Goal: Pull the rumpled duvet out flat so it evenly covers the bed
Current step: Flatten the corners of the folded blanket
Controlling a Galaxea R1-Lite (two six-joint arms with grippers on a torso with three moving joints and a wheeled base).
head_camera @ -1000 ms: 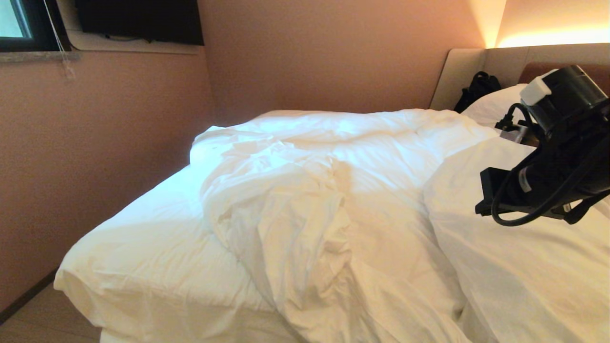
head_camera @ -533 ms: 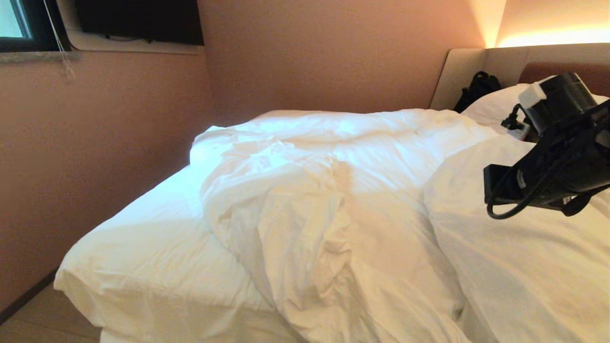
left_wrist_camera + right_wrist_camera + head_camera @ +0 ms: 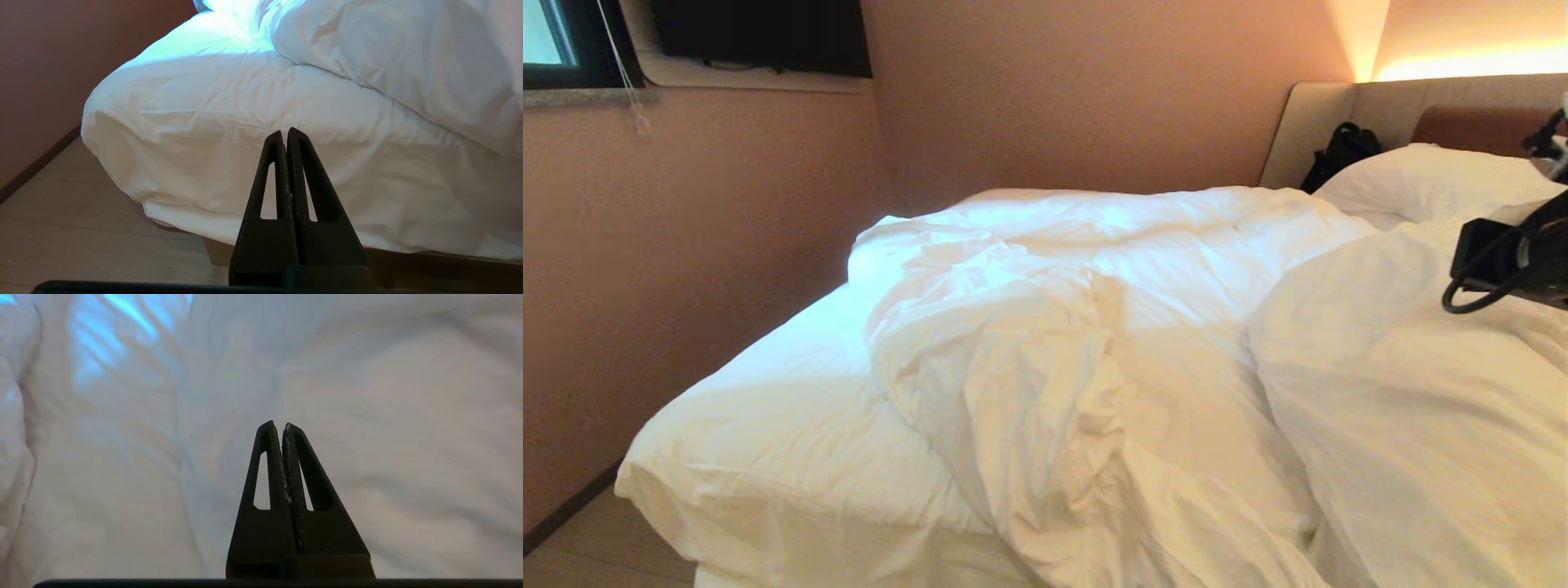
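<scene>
The duvet (image 3: pixel 1094 351) is lying bunched in a creased ridge down the middle of the bed (image 3: pixel 768 457), leaving the fitted sheet (image 3: pixel 792 384) bare along the wall side and at the foot corner. A pillow (image 3: pixel 1421 180) is resting against the headboard (image 3: pixel 1339 114), beside a black bag (image 3: pixel 1343 151). The right end effector (image 3: pixel 278 425) is hovering over white bedding, fingers pressed together, holding nothing. The left end effector (image 3: pixel 284 132) is pointing at the bed's foot corner above the floor (image 3: pixel 81 228), likewise closed and empty.
</scene>
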